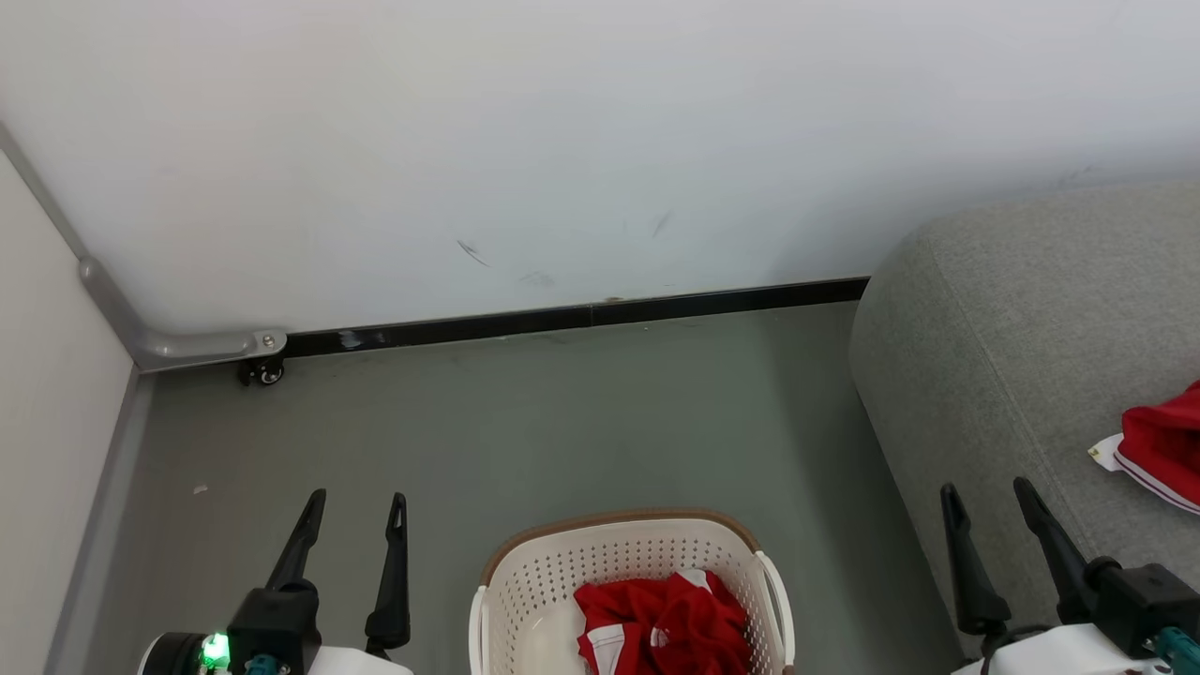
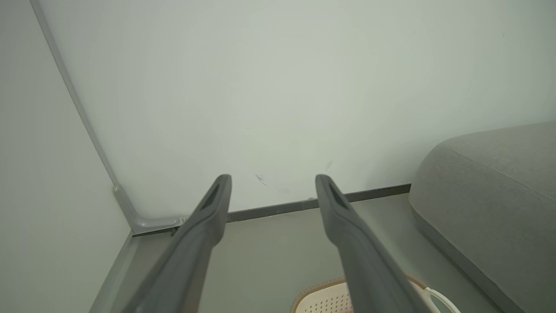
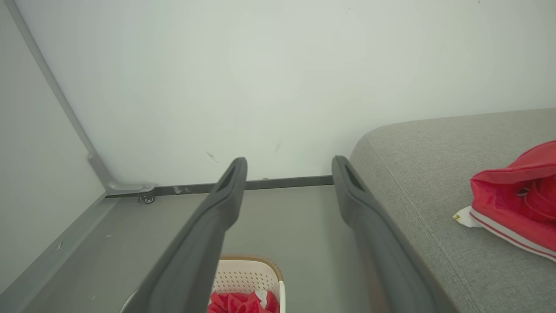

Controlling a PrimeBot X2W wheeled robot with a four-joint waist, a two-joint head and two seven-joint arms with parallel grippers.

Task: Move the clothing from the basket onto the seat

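The basket (image 1: pixel 619 520), bottom centre between my left gripper (image 1: pixel 358 497) and right gripper (image 1: pixel 984 485), holds clothing (image 1: pixel 666 619); a garment (image 1: pixel 1162 445) lies on the seat (image 1: pixel 994 328), right.

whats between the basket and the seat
Bare floor lies between the basket and the seat, as the head view shows.

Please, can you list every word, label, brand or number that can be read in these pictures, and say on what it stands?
No text can be read in any view.
The white tag on the red garment lying on the seat: it bears a small yellowish mark, too small to read.
The clothing in the basket: white trim, but no letters can be made out.
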